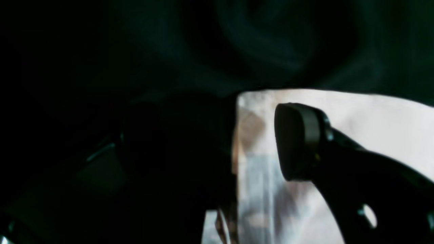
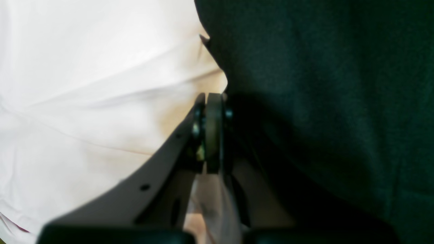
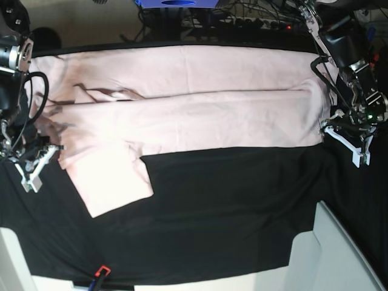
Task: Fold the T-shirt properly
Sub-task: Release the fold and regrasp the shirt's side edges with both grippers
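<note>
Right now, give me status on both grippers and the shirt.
Left gripper open at T-shirt's corner. Right gripper shut on T-shirt edge. T-shirt spread on black table cloth, one sleeve out. Nothing obstructing.

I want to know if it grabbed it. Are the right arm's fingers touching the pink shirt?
Touching. In the right wrist view the right gripper has its fingers pressed shut at the T-shirt edge, with pink cloth running between them below.

table: black cloth [image 3: 230,212] | rear: cable tangle [image 3: 242,18] | floor: pale [image 3: 79,21]

Black counter [image 3: 230,206] lies open from 4 to 8 o'clock; the T-shirt [image 3: 194,103] spans 9 through 3.
</note>
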Available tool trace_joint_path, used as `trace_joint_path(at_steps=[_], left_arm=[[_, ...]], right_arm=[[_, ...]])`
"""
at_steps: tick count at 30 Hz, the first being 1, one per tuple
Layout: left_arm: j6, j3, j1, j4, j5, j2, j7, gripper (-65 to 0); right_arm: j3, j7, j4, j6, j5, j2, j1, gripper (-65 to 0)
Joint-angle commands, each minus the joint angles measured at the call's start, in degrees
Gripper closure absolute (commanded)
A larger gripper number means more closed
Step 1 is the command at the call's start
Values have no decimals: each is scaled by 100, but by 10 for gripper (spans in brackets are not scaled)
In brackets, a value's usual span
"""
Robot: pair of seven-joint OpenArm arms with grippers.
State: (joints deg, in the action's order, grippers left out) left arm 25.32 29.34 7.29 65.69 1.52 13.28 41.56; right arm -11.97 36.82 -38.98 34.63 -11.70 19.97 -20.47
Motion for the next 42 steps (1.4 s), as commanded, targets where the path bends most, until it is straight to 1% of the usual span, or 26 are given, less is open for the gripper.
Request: trace_joint_path(at_steps=[1,9,13,16,18,19,21,23,24,25,27,31,36,40,42], left_arm=[[-40,15,155,2,28,101,-90,-529],[-40,6,383,-613,81,48,-108,-529],[-40,-284,471,-1017,81,13,-433,-529],[-40,-310,480,-1308,81,4,-530,-527],[-40,-310,480,-1299,81,-22,-582,-507],[-40,-310,480,-1299,81,-66,-644,-462],[-40,-275,480,-1281,81,-93,-679,-324],[-40,-257,480,-1281,81,-84,-679,-136],[-40,-257,480,-1281,81,-84,-679,-52],[-40,-249,489,-1281,81,-75,-679,0],[-40,-249,489,-1220,81,-66,-679,0],[-49,-249,480,-675,81,-84,-653,0],[-49,-249,471,-68,55,-101,-635,0],[-49,-249,489,222,81,-84,-354,0],[-49,-249,489,468,81,-101,-310,0]], right_arm=[[-12,-99,-89,31,-65,109,-129,0],[-3,-99,-89,31,-65,118,-120,0],[-3,-99,-89,31,-65,100,-120,0],[-3,-99,-89,31,-65,109,-120,0],[-3,-99,-89,31,-65,109,-120,0],[-3,-99,-89,31,-65,118,-120,0],[-3,-91,-89,31,-65,118,-120,0],[-3,-99,-89,31,-65,118,-120,0],[-3,-99,-89,31,-65,118,-120,0],[-3,-99,-89,31,-65,118,-120,0],[-3,-99,-89,31,-65,109,-120,0],[-12,-126,-124,31,-65,91,-138,0],[-30,-99,-686,31,-74,74,-111,0],[-38,-82,-827,14,-74,100,-147,0],[-38,-82,-827,5,-74,118,-155,0]])
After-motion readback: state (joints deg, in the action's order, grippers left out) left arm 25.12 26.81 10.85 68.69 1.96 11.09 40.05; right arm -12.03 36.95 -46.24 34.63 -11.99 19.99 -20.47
